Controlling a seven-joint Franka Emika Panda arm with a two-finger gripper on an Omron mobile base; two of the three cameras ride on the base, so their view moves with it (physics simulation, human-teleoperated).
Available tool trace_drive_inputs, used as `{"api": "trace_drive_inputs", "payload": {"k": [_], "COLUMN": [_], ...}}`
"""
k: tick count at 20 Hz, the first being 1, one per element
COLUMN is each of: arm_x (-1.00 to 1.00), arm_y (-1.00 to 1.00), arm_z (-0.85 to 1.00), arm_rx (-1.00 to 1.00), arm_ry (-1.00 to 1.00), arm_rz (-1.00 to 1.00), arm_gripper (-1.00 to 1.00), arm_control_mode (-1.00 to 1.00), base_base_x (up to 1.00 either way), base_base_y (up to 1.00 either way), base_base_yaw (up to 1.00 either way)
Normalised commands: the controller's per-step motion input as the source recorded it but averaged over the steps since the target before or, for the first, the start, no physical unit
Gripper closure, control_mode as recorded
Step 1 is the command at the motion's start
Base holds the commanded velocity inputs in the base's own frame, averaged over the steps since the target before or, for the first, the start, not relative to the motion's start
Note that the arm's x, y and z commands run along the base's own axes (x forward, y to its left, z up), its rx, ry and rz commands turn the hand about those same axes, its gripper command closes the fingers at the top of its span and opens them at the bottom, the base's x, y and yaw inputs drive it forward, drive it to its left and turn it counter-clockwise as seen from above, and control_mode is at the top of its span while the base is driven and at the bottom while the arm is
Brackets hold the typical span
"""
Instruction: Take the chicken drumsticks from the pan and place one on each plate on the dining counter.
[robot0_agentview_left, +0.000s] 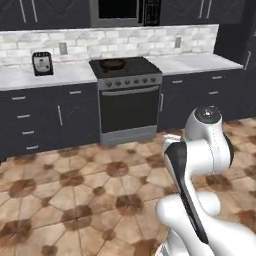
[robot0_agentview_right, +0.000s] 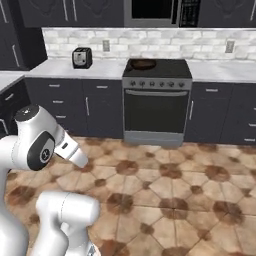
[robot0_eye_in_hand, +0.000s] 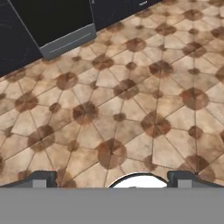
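Two dark fingers (robot0_eye_in_hand: 41, 179) rise at the bottom of the hand view, set far apart at the left and right, spread as wide as they go with nothing between them; the gripper (robot0_eye_in_hand: 113, 181) holds no thing and looks down on bare tiled floor (robot0_eye_in_hand: 131, 100). The white arm (robot0_agentview_left: 200, 165) is folded close over the base, rising at the lower right of the left base view and at the lower left of the right base view, well back from the cabinets. Past it the floor runs in tan tiles with brown star-shaped insets up to a row of dark lower cabinets (robot0_agentview_left: 50, 120). A stove (robot0_agentview_left: 129, 100) with a black oven door and a line of knobs stands in the middle of that row. On the stove top, towards its back left corner, sits the pan (robot0_agentview_left: 112, 64), dark and round; what lies inside it is too small and dim to make out, so the drumsticks cannot be told apart. A pale countertop (robot0_agentview_left: 30, 77) runs to each side of the stove, and on the left stretch, near the back edge, stands a toaster (robot0_agentview_left: 42, 63). Behind all this is a light brick-tiled wall (robot0_agentview_left: 150, 42), and above the stove hangs a microwave (robot0_agentview_left: 125, 12) between dark upper cabinets (robot0_agentview_right: 75, 12).
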Motion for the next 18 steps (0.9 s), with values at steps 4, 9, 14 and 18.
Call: {"api": "trace_drive_inputs", "payload": {"k": [4, 9, 14, 18], "arm_x": [0.0, 0.0, 0.0, 0.0], "arm_y": [0.0, 0.0, 0.0, 0.0], "arm_z": [0.0, 0.0, 0.0, 0.0], "arm_rx": [0.0, 0.0, 0.0, 0.0], "arm_ry": [0.0, 0.0, 0.0, 0.0], "arm_rz": [0.0, 0.0, 0.0, 0.0], "arm_gripper": [-1.0, -1.0, -1.0, -1.0], "arm_control_mode": [1.0, 1.0, 1.0, 1.0], "base_base_x": [1.0, 1.0, 1.0, 1.0], "base_base_y": [-0.49, -0.52, -0.58, -0.6], "base_base_yaw": [0.3, 0.29, 0.28, 0.27]}}
